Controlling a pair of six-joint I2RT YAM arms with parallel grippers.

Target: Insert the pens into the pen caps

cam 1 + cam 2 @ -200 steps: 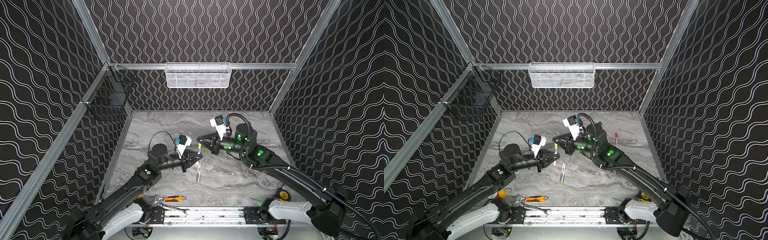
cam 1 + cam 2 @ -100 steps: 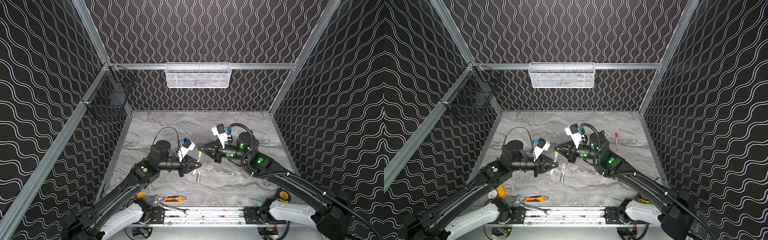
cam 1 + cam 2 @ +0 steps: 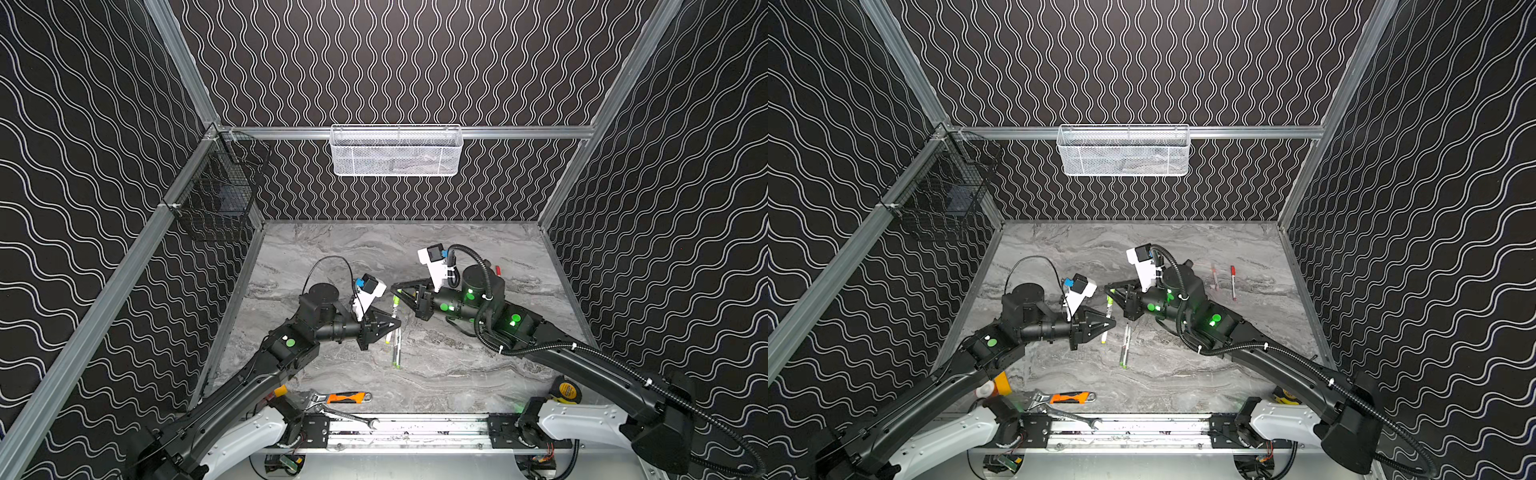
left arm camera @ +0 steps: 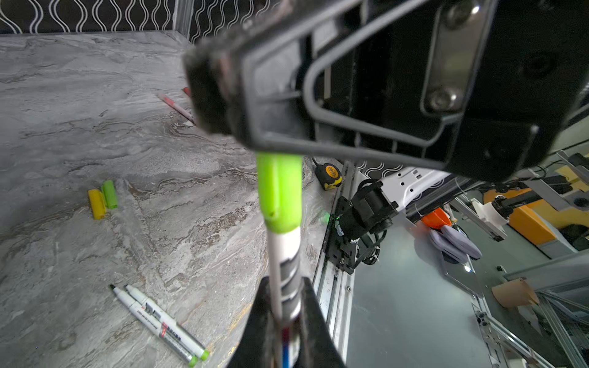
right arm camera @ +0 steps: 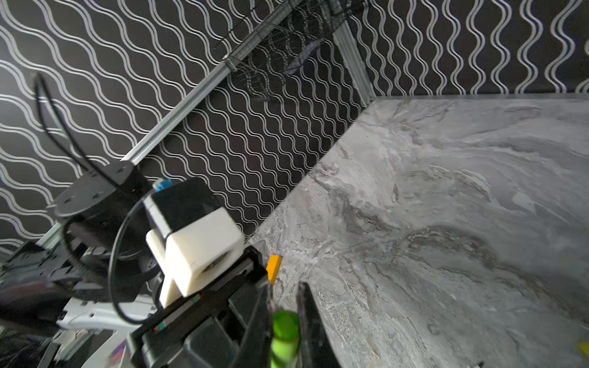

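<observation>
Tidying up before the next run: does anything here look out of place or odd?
Only the tools: a wrench, a spanner and a tape measure lie along the front edge of the table, and none of them belongs to the capping job. Nothing looks spilled or damaged.

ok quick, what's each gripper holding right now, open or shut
left gripper: shut on the white pen
right gripper: shut on the lime green cap, which sits over that pen's end
</observation>
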